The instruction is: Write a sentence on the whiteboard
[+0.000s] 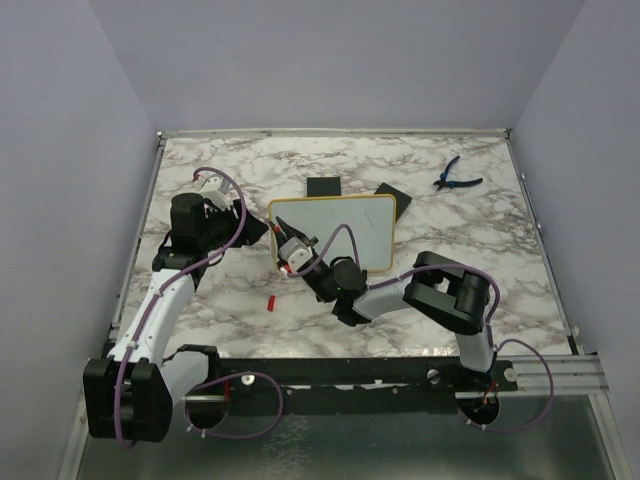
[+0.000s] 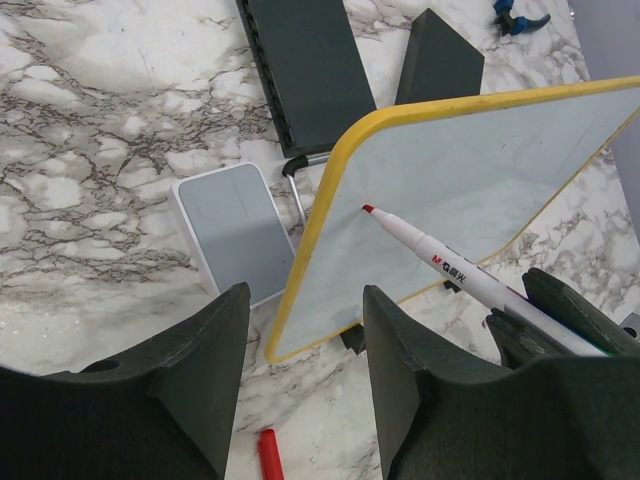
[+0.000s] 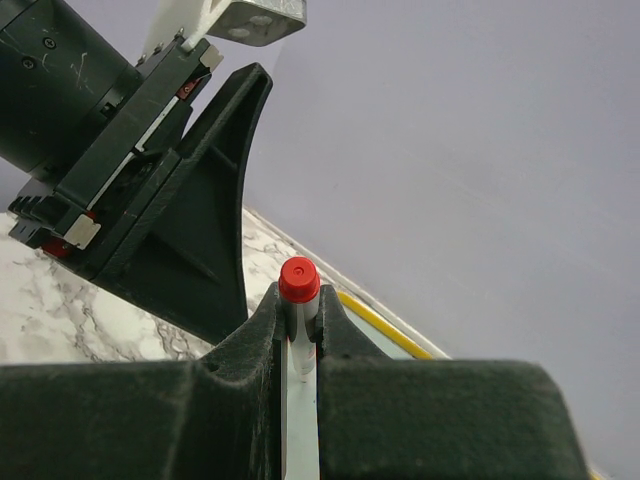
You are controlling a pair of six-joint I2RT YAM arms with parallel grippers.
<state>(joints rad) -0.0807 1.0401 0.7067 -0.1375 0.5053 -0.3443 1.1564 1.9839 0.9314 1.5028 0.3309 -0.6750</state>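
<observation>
- Firstly, one left gripper point(image 2: 305, 320) at the left, its jaws wide apart and holding nothing.
- One flat white rectangular pad point(image 2: 228, 228) lies just beside the board's left edge.
- One small red plastic cap point(image 2: 268, 455) lies on the grey-veined marble table point(image 1: 480, 240).
- One small whiteboard point(image 1: 340, 228) with a thin yellow rounded frame stands tilted in the table's middle; its surface looks pale and plain.
- One right gripper point(image 3: 298, 318), jaws closed tight on one white marker with a red tip point(image 2: 455, 272); the tip touches the board.
- Two flat black pieces point(image 1: 323, 187) point(image 1: 390, 197) behind the board.
- One pair of blue-handled pliers point(image 1: 456, 177), far right.
</observation>
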